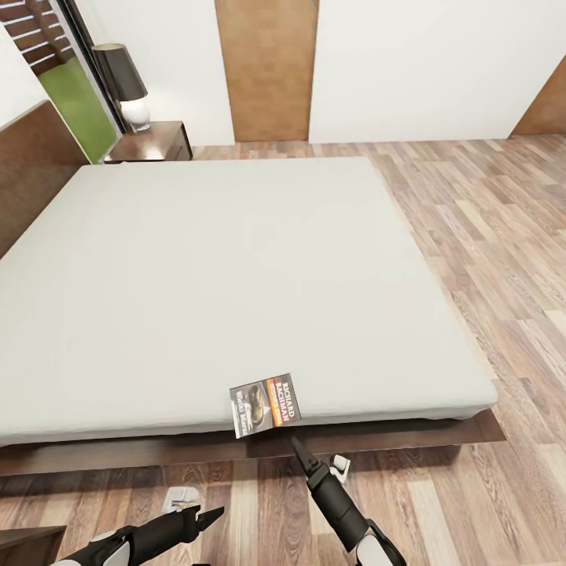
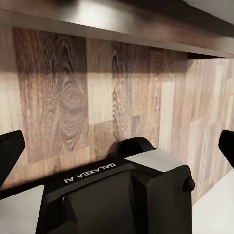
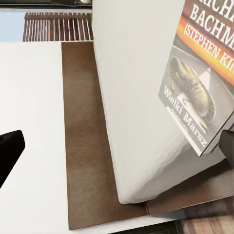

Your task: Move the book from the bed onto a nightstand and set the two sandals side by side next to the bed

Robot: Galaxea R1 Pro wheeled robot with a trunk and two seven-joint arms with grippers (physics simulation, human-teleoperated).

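Observation:
The book (image 1: 263,405), dark-covered with an orange band, lies at the near edge of the bed's pale mattress (image 1: 236,275), one corner jutting past the edge. In the right wrist view the book (image 3: 200,92) fills the area by one finger. My right gripper (image 1: 299,446) sits just below the book over the dark bed frame (image 1: 157,452); it is open (image 3: 119,146) with nothing between its fingers. Low at the left, over the floor, my left gripper (image 1: 211,516) is open too (image 2: 117,146). A nightstand (image 1: 153,141) stands at the bed's far corner. The sandals are out of view.
A dark-shaded lamp (image 1: 126,86) stands on the nightstand, beside a window (image 1: 75,102) showing grass. Wood-plank floor (image 1: 487,236) runs along the bed's right side to a white wall with brown panels (image 1: 267,71). Two small white parts of my grippers show over the floor by the frame.

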